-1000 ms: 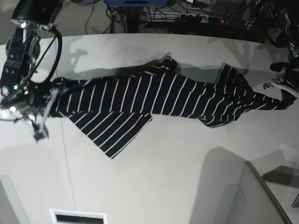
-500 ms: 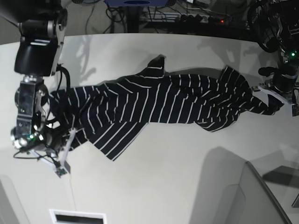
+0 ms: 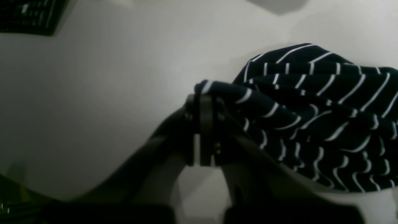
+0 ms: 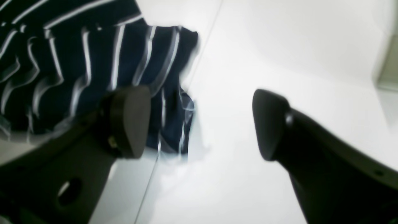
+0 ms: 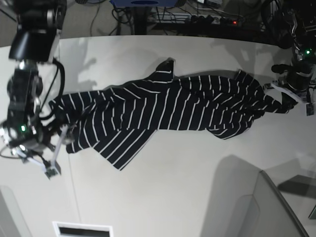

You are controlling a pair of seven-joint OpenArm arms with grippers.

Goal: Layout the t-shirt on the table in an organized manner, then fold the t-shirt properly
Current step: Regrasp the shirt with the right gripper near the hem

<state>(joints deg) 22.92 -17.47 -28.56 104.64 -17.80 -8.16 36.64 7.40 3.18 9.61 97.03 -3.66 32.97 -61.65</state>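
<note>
The t-shirt [image 5: 163, 108], dark navy with thin white stripes, lies stretched and rumpled across the table [image 5: 197, 197] from left to right. At the right end of the base view my left gripper [image 5: 289, 101] is shut on a bunched end of the t-shirt [image 3: 311, 109]; in the left wrist view the left gripper [image 3: 203, 102] pinches the fabric well above the table. My right gripper [image 5: 57, 150] is at the shirt's left end. It stands open [image 4: 199, 124], nothing between its fingers, with the t-shirt's edge [image 4: 62, 62] lying just behind one finger [image 4: 127, 121].
A thin dark seam [image 5: 71, 173] runs across the table near my right gripper. A pale raised panel [image 5: 266, 207] stands at the front right and a slotted opening [image 5: 81, 229] at the front left. Cables and a power strip [image 5: 207, 19] lie beyond the far edge.
My right gripper has opened and let go of the shirt's left end, which now rests on the table. The left gripper, still shut on the other end, has shifted slightly toward the far edge.
</note>
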